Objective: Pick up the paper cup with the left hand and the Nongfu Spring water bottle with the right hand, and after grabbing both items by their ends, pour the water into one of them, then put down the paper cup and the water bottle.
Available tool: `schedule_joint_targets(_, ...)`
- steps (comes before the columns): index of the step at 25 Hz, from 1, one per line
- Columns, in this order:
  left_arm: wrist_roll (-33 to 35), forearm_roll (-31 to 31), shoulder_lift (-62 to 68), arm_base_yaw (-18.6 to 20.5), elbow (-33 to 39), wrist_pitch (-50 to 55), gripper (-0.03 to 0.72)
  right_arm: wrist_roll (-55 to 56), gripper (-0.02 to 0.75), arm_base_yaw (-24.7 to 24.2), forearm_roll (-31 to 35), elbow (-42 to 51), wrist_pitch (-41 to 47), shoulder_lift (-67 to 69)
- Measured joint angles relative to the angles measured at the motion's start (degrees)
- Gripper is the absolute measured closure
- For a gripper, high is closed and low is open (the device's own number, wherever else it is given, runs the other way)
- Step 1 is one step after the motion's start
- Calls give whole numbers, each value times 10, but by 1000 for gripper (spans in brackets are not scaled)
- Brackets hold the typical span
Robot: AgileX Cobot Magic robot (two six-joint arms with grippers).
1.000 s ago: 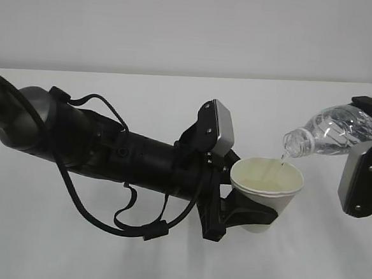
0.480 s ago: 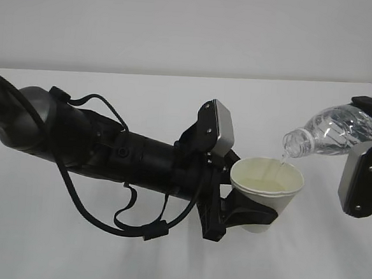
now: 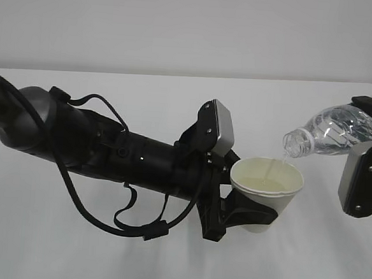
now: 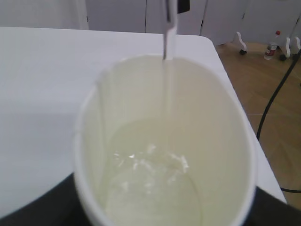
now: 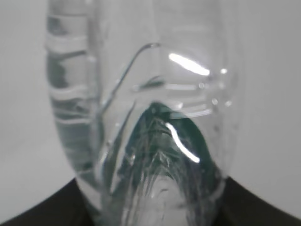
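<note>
above the bench (image 3: 164, 266), the left hand (image 3: 248, 211) grasps the paper cup (image 3: 267, 190). right of the cup, the right hand (image 3: 362, 177) grips the tilted bottle (image 3: 333, 134). nothing has shifted; water (image 4: 150, 183) keeps streaming in, so pouring continues.

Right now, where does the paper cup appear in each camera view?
Exterior view: paper cup right of centre, held in the left arm's jaws, under the bottle mouth.
Left wrist view: cup fills the picture, seen from above.
Right wrist view: not in it.
Shared landmark: the thin water stream entering the cup.
</note>
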Motion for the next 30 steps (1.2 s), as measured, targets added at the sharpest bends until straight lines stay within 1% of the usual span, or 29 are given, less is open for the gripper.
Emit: schedule_joint_targets(30, 0, -1, 0, 0, 0, 1, 260, -6, 389, 0, 0, 0, 0, 0)
